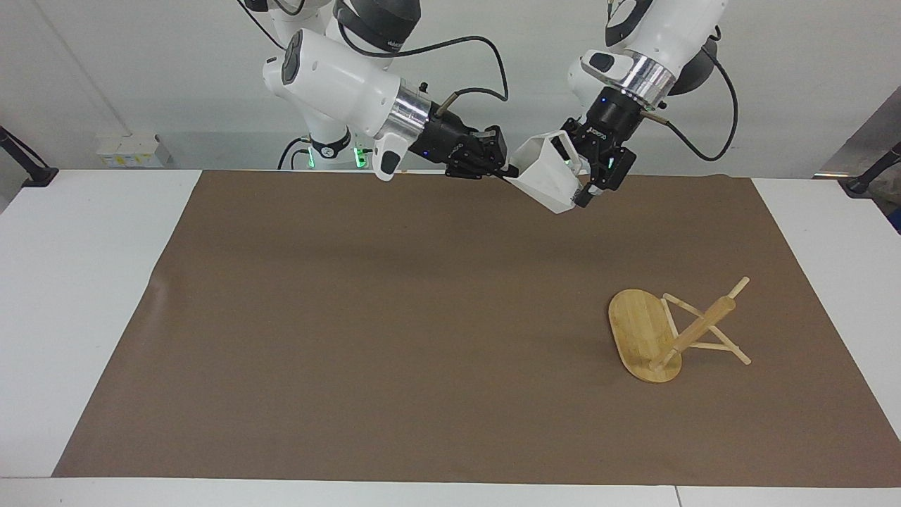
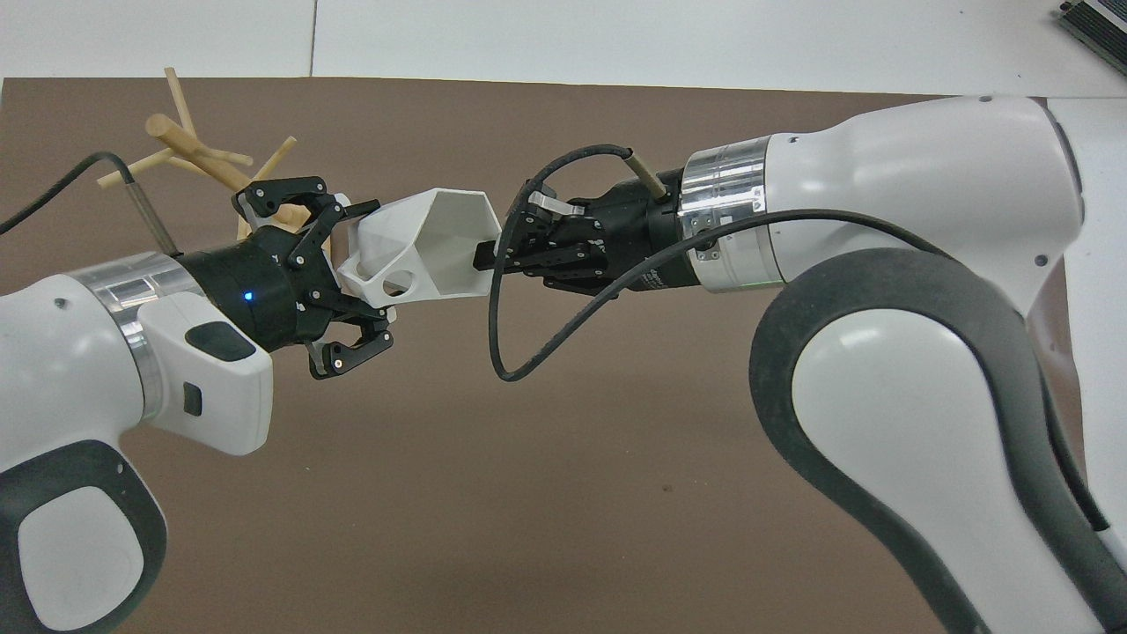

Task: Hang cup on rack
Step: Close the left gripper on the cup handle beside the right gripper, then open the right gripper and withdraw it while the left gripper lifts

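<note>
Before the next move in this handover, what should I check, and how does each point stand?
1. Cup off the table, in the air over the mat: ok.
2. Right gripper shut on the cup's rim: ok.
3. Left gripper at the cup's handle end: ok.
4. Left gripper has a firm hold, so the right may let go: cannot tell.
5. Rack upright and ready for hanging: ok. It stands upright on the mat, toward the left arm's end, resting on its base.
</note>
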`<state>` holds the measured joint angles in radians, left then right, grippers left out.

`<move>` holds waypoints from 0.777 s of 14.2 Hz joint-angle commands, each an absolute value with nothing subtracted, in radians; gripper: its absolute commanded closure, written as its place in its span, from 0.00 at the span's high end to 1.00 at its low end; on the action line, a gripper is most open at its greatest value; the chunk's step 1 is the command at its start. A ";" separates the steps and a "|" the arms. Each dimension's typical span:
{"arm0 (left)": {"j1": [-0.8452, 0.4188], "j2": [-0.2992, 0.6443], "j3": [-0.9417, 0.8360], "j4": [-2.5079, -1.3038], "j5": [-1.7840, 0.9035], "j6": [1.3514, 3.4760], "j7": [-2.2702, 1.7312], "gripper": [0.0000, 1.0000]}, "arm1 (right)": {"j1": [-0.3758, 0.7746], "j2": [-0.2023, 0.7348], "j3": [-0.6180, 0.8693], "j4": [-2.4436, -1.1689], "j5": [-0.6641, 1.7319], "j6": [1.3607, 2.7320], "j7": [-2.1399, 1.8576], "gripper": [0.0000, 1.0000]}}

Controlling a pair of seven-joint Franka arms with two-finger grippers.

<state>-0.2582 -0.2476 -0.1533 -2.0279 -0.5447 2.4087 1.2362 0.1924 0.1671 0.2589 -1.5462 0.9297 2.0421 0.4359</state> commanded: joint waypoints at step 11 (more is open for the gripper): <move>-0.250 -0.276 -0.135 -2.042 -0.575 2.408 1.103 0.00 | 0.189 0.158 0.264 -1.552 0.936 2.045 0.428 0.55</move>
